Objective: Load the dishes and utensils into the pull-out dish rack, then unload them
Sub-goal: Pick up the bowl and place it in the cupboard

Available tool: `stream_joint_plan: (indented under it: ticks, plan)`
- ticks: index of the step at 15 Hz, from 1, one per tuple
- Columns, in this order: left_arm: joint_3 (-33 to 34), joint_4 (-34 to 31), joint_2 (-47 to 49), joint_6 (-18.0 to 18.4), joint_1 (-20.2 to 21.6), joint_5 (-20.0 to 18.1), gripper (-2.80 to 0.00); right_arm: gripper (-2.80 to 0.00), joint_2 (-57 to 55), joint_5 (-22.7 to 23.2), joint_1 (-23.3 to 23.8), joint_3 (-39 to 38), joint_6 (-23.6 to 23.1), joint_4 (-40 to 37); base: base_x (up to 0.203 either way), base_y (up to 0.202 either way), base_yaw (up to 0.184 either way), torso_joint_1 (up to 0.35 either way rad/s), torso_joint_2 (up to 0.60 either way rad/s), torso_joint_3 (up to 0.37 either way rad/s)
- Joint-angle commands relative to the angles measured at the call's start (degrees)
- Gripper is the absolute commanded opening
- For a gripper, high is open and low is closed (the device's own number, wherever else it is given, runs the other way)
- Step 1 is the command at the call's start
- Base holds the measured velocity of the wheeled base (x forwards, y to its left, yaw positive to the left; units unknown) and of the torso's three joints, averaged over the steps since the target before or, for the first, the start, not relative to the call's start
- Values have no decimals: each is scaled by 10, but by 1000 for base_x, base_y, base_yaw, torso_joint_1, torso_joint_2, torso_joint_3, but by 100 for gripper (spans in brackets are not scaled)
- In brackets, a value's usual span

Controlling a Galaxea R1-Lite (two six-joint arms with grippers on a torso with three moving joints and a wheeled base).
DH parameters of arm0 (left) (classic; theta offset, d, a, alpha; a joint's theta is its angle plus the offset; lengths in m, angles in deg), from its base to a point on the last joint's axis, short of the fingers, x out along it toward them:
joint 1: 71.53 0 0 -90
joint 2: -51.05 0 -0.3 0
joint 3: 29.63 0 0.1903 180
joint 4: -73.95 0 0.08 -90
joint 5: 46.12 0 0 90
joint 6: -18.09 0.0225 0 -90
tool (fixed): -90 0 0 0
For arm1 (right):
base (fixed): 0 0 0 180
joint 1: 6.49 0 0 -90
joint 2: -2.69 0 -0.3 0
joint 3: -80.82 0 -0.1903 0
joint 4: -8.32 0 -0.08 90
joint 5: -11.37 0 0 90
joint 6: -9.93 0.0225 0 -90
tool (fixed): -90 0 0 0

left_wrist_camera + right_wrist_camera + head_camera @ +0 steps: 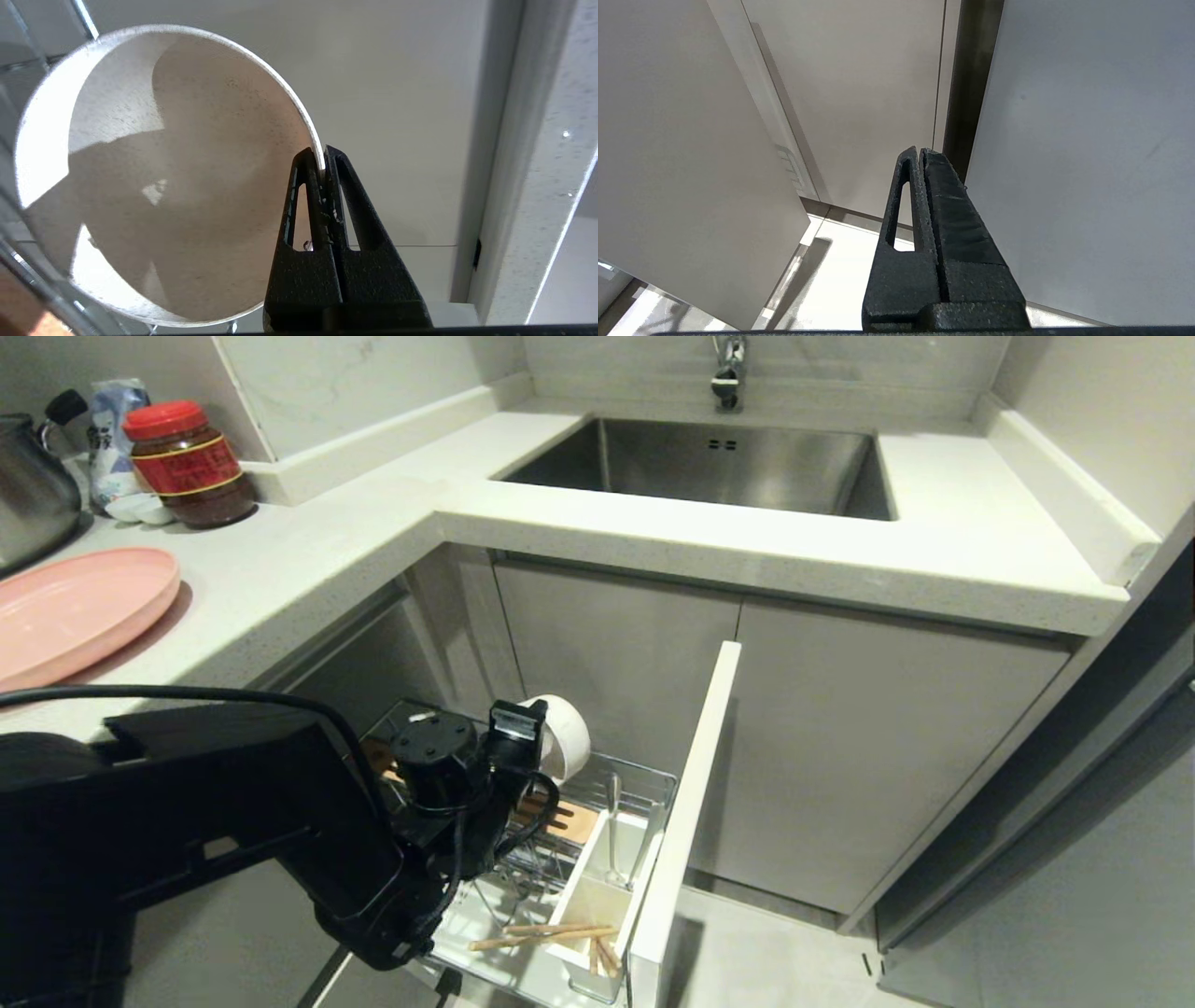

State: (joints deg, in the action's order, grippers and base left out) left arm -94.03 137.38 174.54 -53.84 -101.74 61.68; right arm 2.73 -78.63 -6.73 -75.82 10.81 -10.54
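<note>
My left gripper (pixel 534 726) (pixel 322 156) is shut on the rim of the cream-white bowl (pixel 566 735) (pixel 163 186), which it holds on edge above the back of the pull-out dish rack (pixel 644 777). The rack stands pulled out below the counter, its white front panel (pixel 693 803) to the right. Wooden chopsticks (pixel 541 933) lie across the front of the rack. Slim metal cutlery (pixel 613 831) stands in the white cutlery box (pixel 597 896). The pink plate (pixel 75 611) rests on the counter at far left. My right gripper (pixel 920 151) is shut and empty, parked facing cabinet doors.
A steel sink (pixel 709 462) with a faucet (pixel 728 373) is set in the counter behind the rack. A red-lidded jar (pixel 187 462), a packet (pixel 112 439) and a steel kettle (pixel 33 490) stand at the back left. A slotted wooden strip (pixel 565 819) lies in the rack.
</note>
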Motion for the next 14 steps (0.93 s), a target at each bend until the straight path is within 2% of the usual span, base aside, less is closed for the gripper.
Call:
stream_joint_plan:
  ticks: [1,4,11,12,14]
  plan:
    - [0,5,13,-6,0,1,-280,-280,0,0,0,-15,0,1,0,0,0,0,0,0]
    - [3,5,18,-29,-1,1,-280,-280,0,0,0,-15,0,1,0,0,0,0,0,0]
    - [6,5,18,-30,-1,1,-280,-280,0,0,0,-15,0,1,0,0,0,0,0,0]
    - [6,4,16,-29,-2,1,0,-280,0,0,0,-15,0,1,0,0,0,0,0,0]
    - [4,3,14,-29,-3,3,0,-280,0,0,0,-15,0,1,0,0,0,0,0,0]
